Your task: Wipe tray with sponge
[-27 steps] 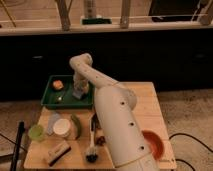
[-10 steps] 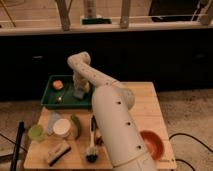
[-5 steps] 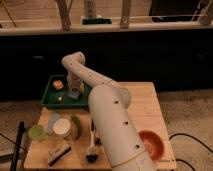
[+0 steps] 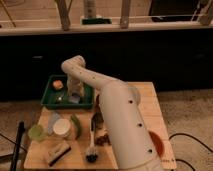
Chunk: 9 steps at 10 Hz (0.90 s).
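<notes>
The dark green tray (image 4: 49,105) sits at the table's back left. My arm reaches over from the right, bends above the tray and points down into it. The gripper (image 4: 75,93) is low over the tray's right half. A small pale blue-grey sponge (image 4: 73,99) shows right under it, against the tray floor. A small orange lump (image 4: 58,84) lies in the tray's back left part, apart from the gripper.
On the wooden table (image 4: 147,107) in front of the tray are a green cup (image 4: 36,133), a white round container (image 4: 63,128), a tan block with a dark stripe (image 4: 56,151) and a dark brush (image 4: 92,142). An orange bowl (image 4: 158,145) is at the right, partly behind my arm.
The arm's bend has swung left over the tray, and the gripper has shifted left and a little toward the front inside the tray. The other objects have not moved.
</notes>
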### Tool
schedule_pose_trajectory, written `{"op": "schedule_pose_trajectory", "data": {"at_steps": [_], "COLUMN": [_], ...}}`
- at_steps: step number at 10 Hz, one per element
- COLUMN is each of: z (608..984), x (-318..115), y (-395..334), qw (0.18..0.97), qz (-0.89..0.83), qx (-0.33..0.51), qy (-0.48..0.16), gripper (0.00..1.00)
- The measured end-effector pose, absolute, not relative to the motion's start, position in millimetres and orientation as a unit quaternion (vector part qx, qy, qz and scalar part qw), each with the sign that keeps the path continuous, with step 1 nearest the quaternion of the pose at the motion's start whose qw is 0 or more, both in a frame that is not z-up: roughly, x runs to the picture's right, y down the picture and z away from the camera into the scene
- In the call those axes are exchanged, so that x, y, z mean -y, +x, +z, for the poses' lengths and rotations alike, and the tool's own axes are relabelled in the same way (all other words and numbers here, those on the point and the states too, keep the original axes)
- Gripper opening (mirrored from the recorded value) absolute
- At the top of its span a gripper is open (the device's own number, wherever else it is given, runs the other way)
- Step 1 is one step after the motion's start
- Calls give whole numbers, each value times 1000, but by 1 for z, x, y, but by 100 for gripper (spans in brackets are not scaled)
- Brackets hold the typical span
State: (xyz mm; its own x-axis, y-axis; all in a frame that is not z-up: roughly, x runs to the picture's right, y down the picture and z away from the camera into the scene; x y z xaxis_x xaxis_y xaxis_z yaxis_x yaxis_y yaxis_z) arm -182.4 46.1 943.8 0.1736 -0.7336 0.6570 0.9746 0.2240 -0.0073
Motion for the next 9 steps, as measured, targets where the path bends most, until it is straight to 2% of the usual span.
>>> {"op": "schedule_pose_trajectory", "data": {"at_steps": [3, 9], "z": [953, 985], "x": [-39, -4], "y": [-155, -158], "qw": [753, 769], "qz": [-562, -549], "qx": [247, 219], "qy": [-238, -243], "gripper": [0, 0]}}
